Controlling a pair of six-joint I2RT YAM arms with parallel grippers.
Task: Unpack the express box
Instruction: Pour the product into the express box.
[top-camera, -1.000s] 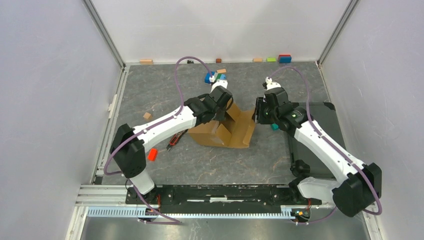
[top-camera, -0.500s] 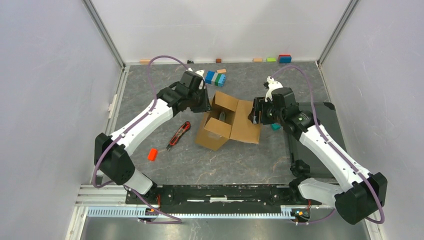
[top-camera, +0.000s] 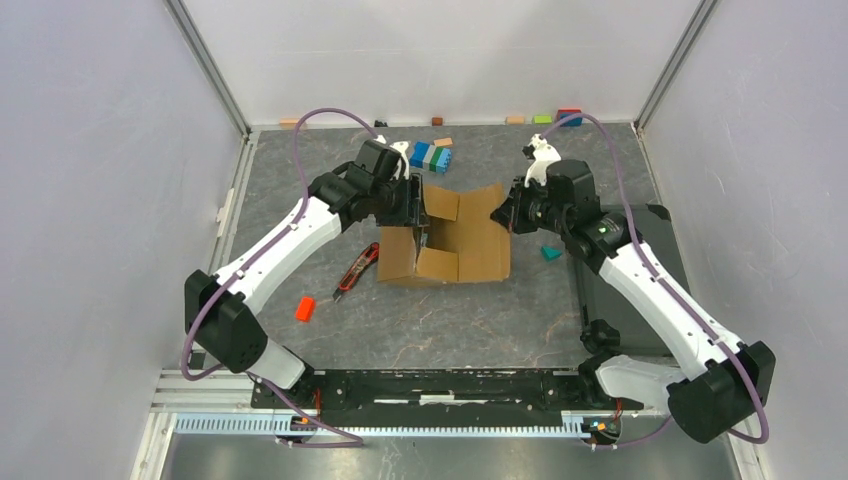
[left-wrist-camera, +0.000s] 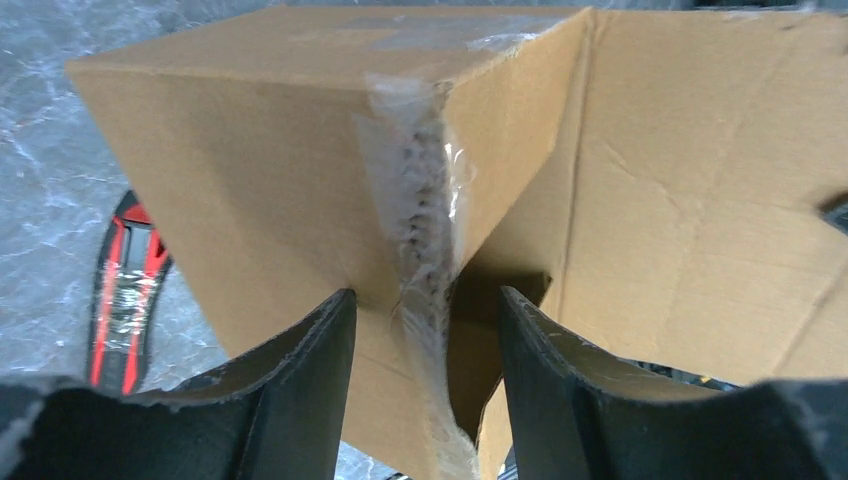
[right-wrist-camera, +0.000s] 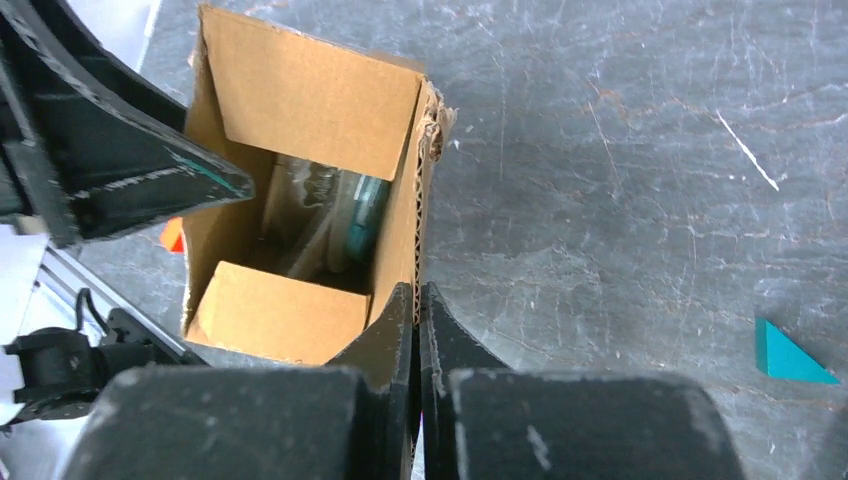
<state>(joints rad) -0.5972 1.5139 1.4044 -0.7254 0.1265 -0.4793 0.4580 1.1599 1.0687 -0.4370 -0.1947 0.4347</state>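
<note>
While the right hand (right-wrist-camera: 417, 296) is pressed together on the upper edge of one cardboard wall, pinching it, the plain brown cardboard express box (top-camera: 462, 245) sits near the middle of the grey marbled table (top-camera: 480, 320), between the two arms, with its flaps open. The left hand (left-wrist-camera: 425, 302) is spread. Its fingers (left-wrist-camera: 300, 370) stand either side of a taped, torn corner at the far left of the box, and as far as the wrist view shows they are not clamped on it.

The step in hand looks like steadying and opening: the carton is open, but nothing has been taken out. Inside lies a clear-wrapped item with a teal part (right-wrist-camera: 352, 215) (what it is cannot be told). The next move probably calls for one hand to hold the wall firm, so the light carton neither slides nor tips, and for the spread hand to reach down past the flaps for that item.

- one box and two hands
- one wrapped item seen inside
- one red-and-black utility knife (top-camera: 357, 268) just left of the box
- one small red block (top-camera: 305, 309) at the near left
- one teal wedge-shaped block (top-camera: 550, 253) right of the box
- one blue-green cluster of toy blocks (top-camera: 432, 155) beyond it
- one flat black tray (top-camera: 665, 235) at the right
- a row of small blocks (top-camera: 515, 119) along the far wall, too small to count surely
</note>
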